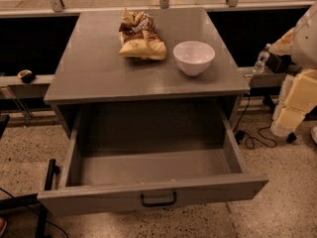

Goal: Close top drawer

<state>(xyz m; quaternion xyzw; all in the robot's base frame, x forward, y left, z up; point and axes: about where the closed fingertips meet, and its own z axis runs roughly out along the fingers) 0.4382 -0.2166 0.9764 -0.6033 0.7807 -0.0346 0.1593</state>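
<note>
The top drawer [148, 195] of the grey cabinet is pulled far out toward me. Its deep grey box is empty inside. The long flat front panel carries a small black bar handle [158, 200] at its centre, near the bottom of the view. My arm shows at the right edge, with pale segments hanging down beside the cabinet. My gripper [285, 123] is at the arm's lower end, to the right of the drawer, well apart from its front and handle, touching nothing I can see.
On the cabinet top [89, 68] lie a crumpled chip bag [140, 36] and a white bowl [193, 57]. A ledge with a bottle [260, 61] runs behind it on the right. Cables [255, 138] lie on the speckled floor at right. A black stand [47, 182] is at left.
</note>
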